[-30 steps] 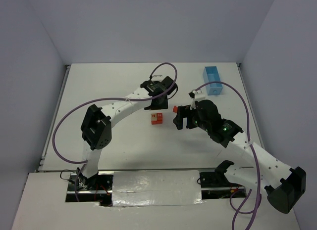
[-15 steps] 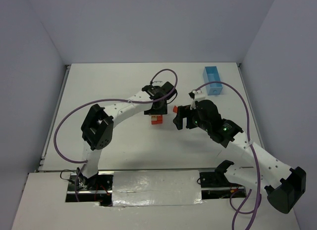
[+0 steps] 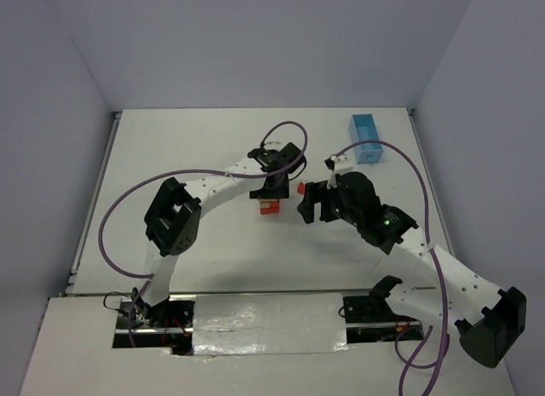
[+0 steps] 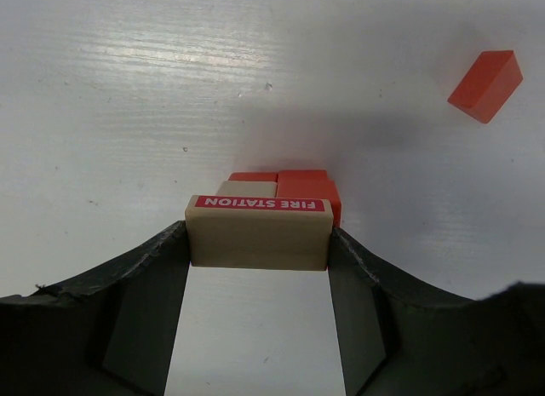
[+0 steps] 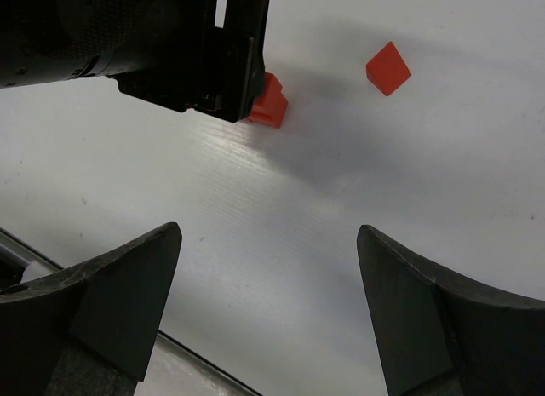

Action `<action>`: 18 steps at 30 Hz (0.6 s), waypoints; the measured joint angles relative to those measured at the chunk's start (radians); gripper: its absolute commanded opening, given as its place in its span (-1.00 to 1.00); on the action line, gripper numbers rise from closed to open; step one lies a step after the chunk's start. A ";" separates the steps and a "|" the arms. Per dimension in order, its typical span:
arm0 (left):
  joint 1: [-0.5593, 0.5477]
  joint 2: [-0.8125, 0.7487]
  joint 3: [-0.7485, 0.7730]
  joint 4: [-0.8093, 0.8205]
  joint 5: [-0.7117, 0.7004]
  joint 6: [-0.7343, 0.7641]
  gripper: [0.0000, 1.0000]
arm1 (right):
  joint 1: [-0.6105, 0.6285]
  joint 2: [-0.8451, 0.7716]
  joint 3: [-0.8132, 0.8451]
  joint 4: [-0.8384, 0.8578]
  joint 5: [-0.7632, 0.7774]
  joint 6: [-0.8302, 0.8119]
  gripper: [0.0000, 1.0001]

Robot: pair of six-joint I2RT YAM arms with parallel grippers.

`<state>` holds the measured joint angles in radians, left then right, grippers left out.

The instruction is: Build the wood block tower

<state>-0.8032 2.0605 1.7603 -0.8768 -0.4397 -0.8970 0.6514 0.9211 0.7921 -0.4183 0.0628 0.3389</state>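
Observation:
My left gripper is shut on a pale tan block with a red "FIRE STATION" strip on top. It holds the block just above a small group of red-orange and tan cubes on the white table. In the top view the left gripper covers only the back edge of that group. A lone red roof-shaped block lies off to the right; it shows in the top view and the right wrist view. My right gripper is open and empty, near the cubes.
A light-blue rectangular tray stands at the back right of the table. Purple cables loop over both arms. The table's front edge shows in the right wrist view.
My left gripper has moved down with the tan block, closer to the cubes. The right arm has not moved.

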 measured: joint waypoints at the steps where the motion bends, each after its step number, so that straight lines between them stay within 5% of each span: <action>1: 0.000 0.000 0.000 0.001 0.000 0.000 -0.17 | 0.000 0.000 0.000 0.000 0.000 0.000 0.83; 18: 0.000 0.000 0.000 0.016 0.008 -0.002 -0.05 | 0.001 -0.001 0.000 0.000 0.000 0.000 0.83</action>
<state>-0.8036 2.0605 1.7607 -0.8608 -0.4316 -0.8986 0.6521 0.9203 0.7921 -0.4179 0.0628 0.3389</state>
